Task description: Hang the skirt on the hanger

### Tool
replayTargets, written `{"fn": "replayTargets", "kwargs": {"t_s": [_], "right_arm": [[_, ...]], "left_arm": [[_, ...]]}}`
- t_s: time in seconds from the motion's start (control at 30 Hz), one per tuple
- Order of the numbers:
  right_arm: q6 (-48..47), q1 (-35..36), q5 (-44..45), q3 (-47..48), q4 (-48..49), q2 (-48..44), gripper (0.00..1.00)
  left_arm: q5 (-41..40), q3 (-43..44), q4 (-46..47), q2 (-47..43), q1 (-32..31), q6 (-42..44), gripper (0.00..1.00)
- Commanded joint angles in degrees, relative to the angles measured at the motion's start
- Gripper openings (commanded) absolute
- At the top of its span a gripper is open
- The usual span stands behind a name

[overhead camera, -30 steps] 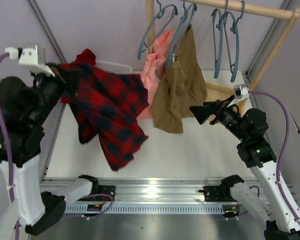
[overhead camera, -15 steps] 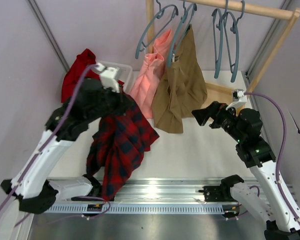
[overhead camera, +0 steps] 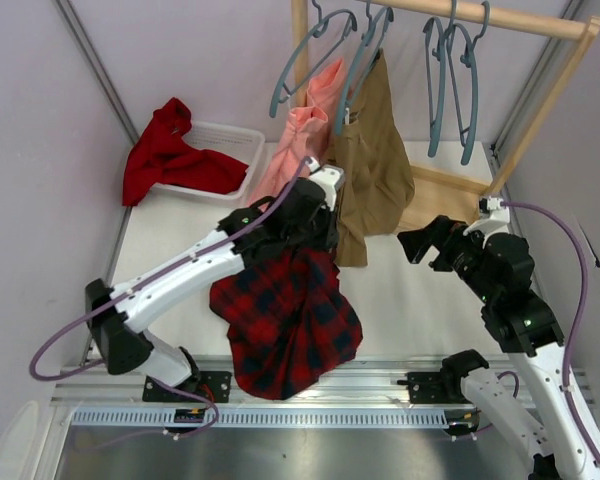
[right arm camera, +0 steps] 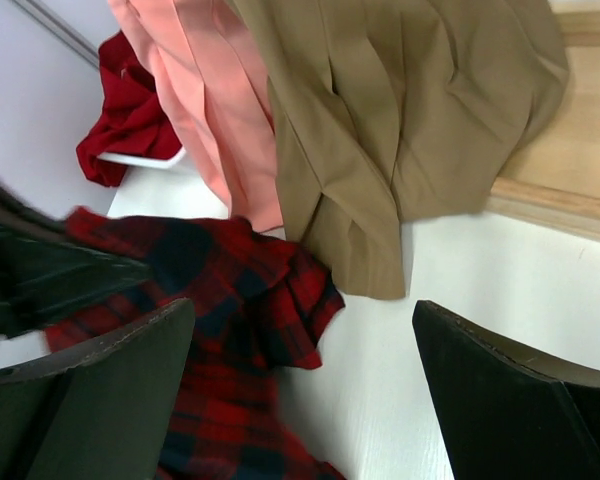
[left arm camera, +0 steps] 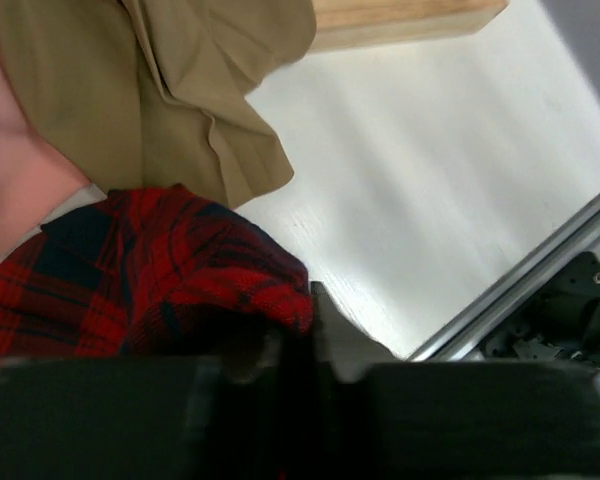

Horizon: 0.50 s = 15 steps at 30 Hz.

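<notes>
The red-and-black tartan skirt (overhead camera: 290,315) hangs from my left gripper (overhead camera: 315,235), which is shut on its upper edge in front of the hanging tan garment (overhead camera: 375,165). The skirt also shows in the left wrist view (left arm camera: 150,270) and the right wrist view (right arm camera: 220,340). Several blue-grey hangers hang on the wooden rail; the one (overhead camera: 292,70) at the left holds a pink garment and two at the right are empty. My right gripper (overhead camera: 425,245) is open and empty, to the right of the skirt, pointing at it.
A pink garment (overhead camera: 300,140) and the tan garment hang on hangers from the rail (overhead camera: 480,18). A plain red cloth (overhead camera: 170,160) drapes over a white basket (overhead camera: 235,140) at back left. The rack's wooden base (overhead camera: 440,190) lies at back right.
My left arm has swung the skirt from the far left across to the middle, in front of the tan garment. My right gripper has shifted slightly right and down.
</notes>
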Motion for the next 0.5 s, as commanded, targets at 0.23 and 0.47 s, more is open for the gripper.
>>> {"fn": "replayTargets", "kwargs": {"t_s": [0.23, 0.47], "right_arm": [[-0.66, 0.22, -2.78, 0.33, 2.27, 3.95, 0.99], [0.92, 0.31, -4.00, -0.81, 1.39, 5.00, 0.99]], "left_arm": [[-2.39, 3.02, -5.19, 5.36, -2.43, 1.16, 0.99], [-7.68, -2.68, -10.22, -4.04, -2.43, 0.11, 0.99]]}}
